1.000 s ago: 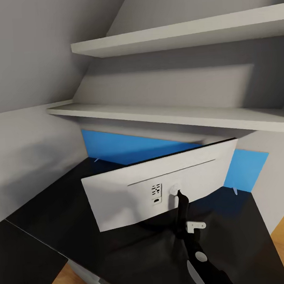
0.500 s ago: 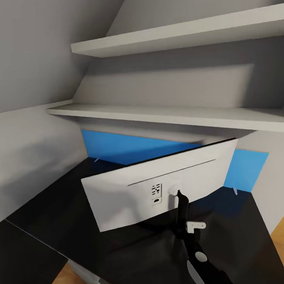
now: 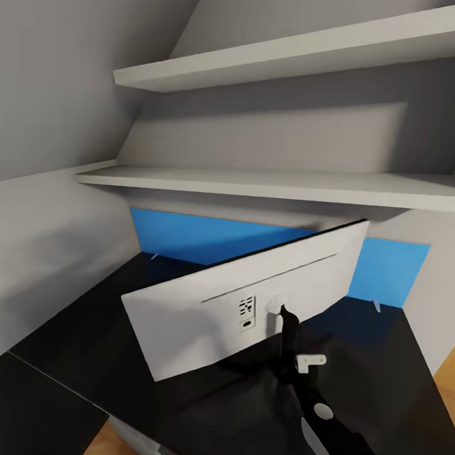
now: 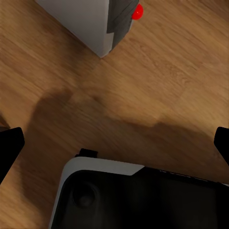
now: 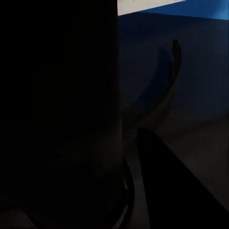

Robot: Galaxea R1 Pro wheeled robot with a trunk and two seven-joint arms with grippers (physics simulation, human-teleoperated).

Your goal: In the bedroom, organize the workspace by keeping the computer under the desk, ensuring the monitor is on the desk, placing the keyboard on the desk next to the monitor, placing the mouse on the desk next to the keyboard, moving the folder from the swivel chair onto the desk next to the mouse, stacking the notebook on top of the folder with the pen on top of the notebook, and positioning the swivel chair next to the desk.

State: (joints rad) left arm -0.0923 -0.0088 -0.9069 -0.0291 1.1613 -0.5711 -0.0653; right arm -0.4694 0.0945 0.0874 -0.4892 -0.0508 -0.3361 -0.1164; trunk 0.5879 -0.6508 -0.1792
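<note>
Standing on desk (image 3: pixel 93 341) | monitor (image 3: pixel 212 308) back-facing | right arm at stand

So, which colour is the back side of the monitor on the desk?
Light grey, almost white; the monitor shows it best in the head view, standing on the black desk.

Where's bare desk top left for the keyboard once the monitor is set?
The monitor stands with its light-grey back toward the camera. The desk shows bare glossy top to its left, up to the grey wall. A narrower bare strip lies at the right, between the monitor and the desk's right edge below the blue back panel. Crowded: the near middle, where the right arm reaches the stand.
</note>
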